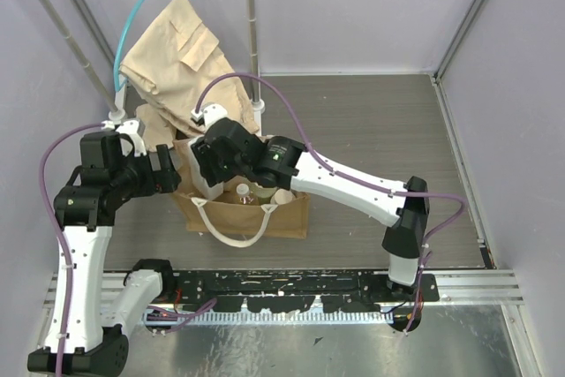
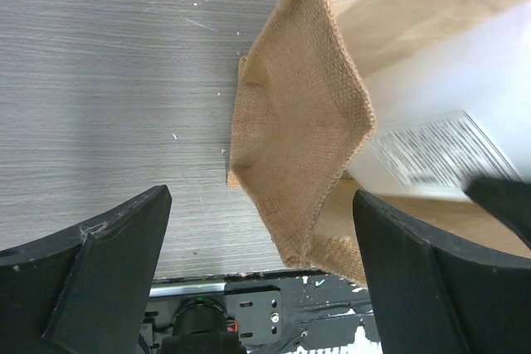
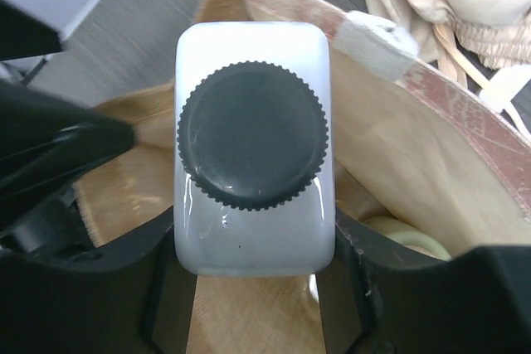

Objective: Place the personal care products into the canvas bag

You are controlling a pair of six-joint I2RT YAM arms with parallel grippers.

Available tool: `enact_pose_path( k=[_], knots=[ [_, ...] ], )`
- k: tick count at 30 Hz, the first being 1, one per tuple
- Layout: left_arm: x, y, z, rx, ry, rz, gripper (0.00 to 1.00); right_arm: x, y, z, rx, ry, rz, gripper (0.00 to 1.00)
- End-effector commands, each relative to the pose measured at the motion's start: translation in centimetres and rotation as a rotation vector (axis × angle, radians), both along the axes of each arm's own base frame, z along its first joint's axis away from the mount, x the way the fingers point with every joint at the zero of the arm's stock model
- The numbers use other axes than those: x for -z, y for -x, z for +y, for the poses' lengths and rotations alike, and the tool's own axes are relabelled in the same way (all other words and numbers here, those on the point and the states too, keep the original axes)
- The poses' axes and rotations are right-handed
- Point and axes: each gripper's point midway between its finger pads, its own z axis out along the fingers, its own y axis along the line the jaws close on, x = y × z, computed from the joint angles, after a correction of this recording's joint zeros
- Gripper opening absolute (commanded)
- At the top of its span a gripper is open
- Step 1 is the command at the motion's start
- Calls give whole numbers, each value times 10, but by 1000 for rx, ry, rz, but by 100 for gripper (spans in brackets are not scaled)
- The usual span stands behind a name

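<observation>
Flat white bottle (image 3: 253,230), black cap: rigid, glossy plastic. Judged light and probably slippery, so best held across the body below the cap. Right end effector (image 3: 255,259) clamps it that way, cap toward the wrist, inside the canvas bag (image 1: 282,218) mouth. Right arm reaches left across the bench (image 1: 371,130). Left end effector (image 2: 259,205) spread wide, bag corner between its fingers.

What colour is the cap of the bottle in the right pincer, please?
The cap is black; clearest in the right wrist view.
</observation>
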Motion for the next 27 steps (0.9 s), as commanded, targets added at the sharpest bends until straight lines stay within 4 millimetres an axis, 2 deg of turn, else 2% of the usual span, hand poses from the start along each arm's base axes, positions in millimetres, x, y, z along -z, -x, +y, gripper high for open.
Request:
enact_pose_path(
  k=[1, 7, 12, 21, 24, 27],
  knots=[
    [-18, 2, -2, 12, 7, -50, 98, -31, -39, 13, 67, -188, -44, 1],
    [-18, 2, -4, 19, 17, -49, 98, 10, -48, 23, 66, -110, -27, 1],
    [-18, 2, -3, 17, 12, -49, 98, 42, -48, 27, 75, -32, -34, 1],
    [-18, 2, -1, 14, 1, -46, 98, 94, -32, 27, 68, 91, -28, 1],
    [-19, 3, 0, 12, -10, -48, 98, 109, -25, 20, 64, 119, -5, 14],
    [-21, 3, 1, 11, -10, -53, 98, 117, -20, 10, 67, 138, 9, 35]
  ],
)
